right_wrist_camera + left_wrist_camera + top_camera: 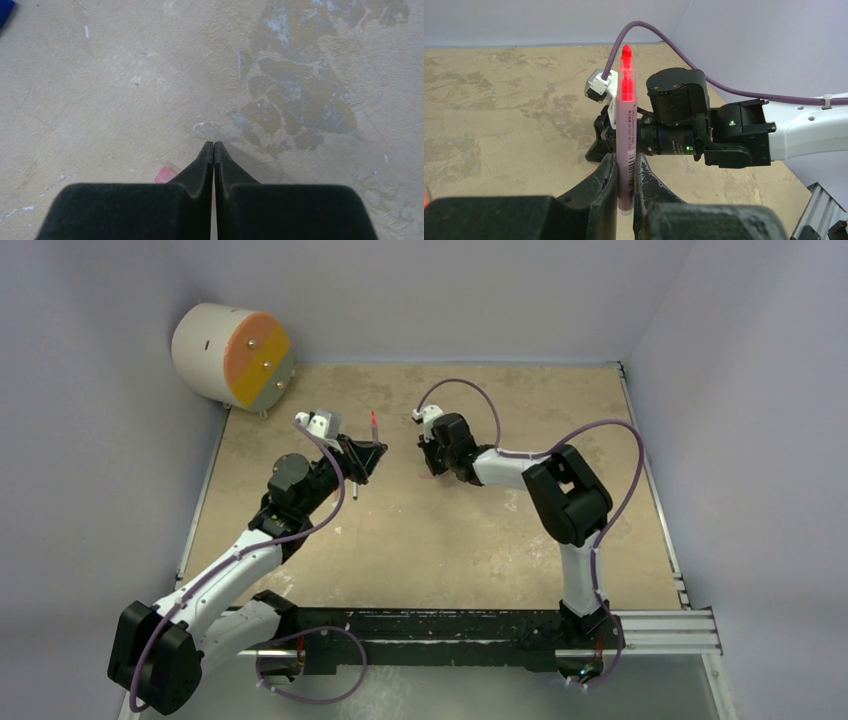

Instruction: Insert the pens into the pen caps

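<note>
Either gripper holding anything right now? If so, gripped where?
Left gripper clamps the slim pinkish-mauve plastic pen by the lower end of its barrel, red tip up. Right gripper is shut, fingertips together, holding nothing.

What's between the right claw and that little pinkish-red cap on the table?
Nothing: the right wrist view shows the pinkish-red cap right beside the shut right claw, partly hidden behind it.

Left arm (230, 570) and right arm (572, 498) are built of white links joined by black motor housings. Purple cables (639, 23) are looped along each. Black, tapered fingers (202, 170) are fitted at the wrists.
</note>
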